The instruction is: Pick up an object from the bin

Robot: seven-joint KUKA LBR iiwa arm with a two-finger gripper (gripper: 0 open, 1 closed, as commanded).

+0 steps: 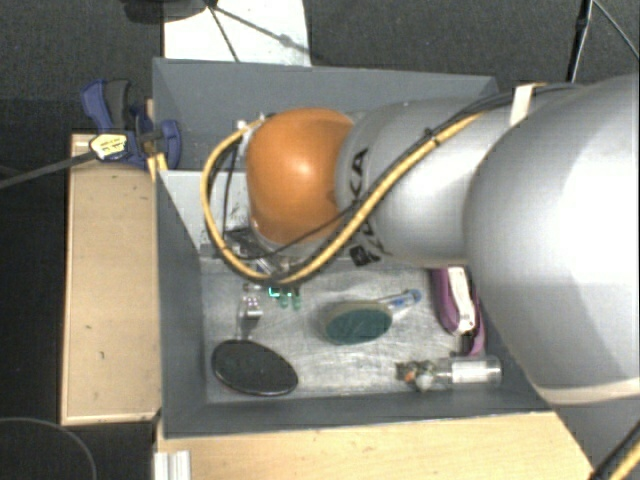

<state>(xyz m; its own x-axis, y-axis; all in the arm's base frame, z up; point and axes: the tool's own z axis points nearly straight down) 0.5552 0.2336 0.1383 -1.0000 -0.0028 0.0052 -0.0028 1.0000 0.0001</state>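
My gripper [249, 311] reaches down into the left part of the bin, its tip just above the floor. A flat black oval disc [254, 367] lies right below it, near the front left corner. To the gripper's right rests a round dark green pad with a clear, blue-tipped handle [356, 323]. The arm's orange cover hides most of the gripper from above.
A purple and white oblong thing [458, 306] lies at the right side, partly under the arm. Near the front wall sits a small metal cylinder with a dark end [449, 372]. The big arm covers the bin's back and right.
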